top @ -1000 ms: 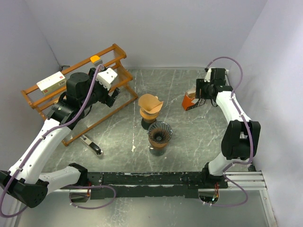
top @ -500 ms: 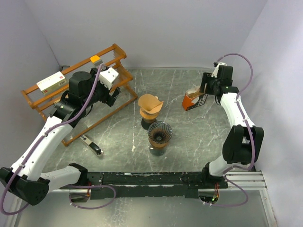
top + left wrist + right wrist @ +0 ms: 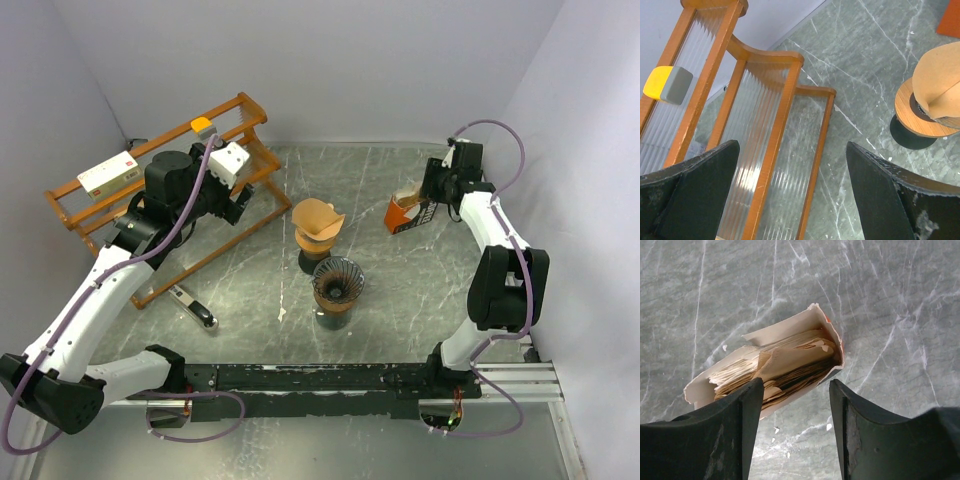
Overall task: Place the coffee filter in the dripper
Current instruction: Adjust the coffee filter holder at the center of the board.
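An orange packet (image 3: 403, 211) lies open at the far right of the table, and a stack of brown coffee filters (image 3: 782, 367) shows in its mouth. My right gripper (image 3: 420, 207) (image 3: 796, 385) hangs open just over that mouth, nothing between its fingers. At the table's middle a black ribbed dripper (image 3: 337, 279) sits on a brown cup. Behind it a second dripper on a wooden ring (image 3: 318, 226) (image 3: 920, 117) holds a brown paper filter (image 3: 940, 80). My left gripper (image 3: 238, 203) (image 3: 792, 147) stands wide open above the rack, holding nothing.
A wooden rack (image 3: 245, 108) (image 3: 775, 115) with ribbed clear shelves stands at the far left. It carries a white box (image 3: 108, 173) and a yellow-and-grey block (image 3: 203, 125) (image 3: 667, 85). A black-handled tool (image 3: 192, 306) lies on the marble in front of the rack.
The right wrist moved slightly sideways over the packet, and its jaws narrowed a little. The left arm shifted slightly and stayed open.
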`<control>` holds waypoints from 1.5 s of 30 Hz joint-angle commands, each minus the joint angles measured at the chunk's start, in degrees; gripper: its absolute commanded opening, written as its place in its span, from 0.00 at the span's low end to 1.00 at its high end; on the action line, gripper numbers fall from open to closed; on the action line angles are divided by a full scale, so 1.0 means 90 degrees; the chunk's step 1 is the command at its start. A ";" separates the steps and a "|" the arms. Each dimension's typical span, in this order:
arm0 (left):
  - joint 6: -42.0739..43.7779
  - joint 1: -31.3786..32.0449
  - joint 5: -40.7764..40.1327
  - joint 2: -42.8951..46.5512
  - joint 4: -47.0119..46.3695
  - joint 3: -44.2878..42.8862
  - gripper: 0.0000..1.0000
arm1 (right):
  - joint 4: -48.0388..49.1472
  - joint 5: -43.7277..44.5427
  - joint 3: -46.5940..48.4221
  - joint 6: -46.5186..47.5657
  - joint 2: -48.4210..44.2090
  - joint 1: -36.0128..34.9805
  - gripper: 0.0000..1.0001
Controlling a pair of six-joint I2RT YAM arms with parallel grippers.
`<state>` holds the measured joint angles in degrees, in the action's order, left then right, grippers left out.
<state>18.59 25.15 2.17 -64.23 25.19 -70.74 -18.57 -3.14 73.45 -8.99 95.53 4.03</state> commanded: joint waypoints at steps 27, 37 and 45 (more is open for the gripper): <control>0.0015 -0.0087 0.0266 0.0150 -0.0213 0.0194 1.00 | 0.0237 0.0290 -0.0479 -0.0011 -0.0355 0.0030 0.56; 0.0013 -0.0143 0.0316 0.0086 -0.0213 0.0212 0.99 | 0.0286 0.0083 -0.0443 -0.0071 -0.0036 0.0028 0.48; -0.0004 -0.0163 0.0344 0.0020 -0.0212 0.0193 0.99 | 0.0085 0.0043 -0.0021 0.0107 0.0110 0.0028 0.28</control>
<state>18.61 24.40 3.99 -63.96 24.86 -69.54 -17.56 -2.39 70.04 -9.17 95.70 4.03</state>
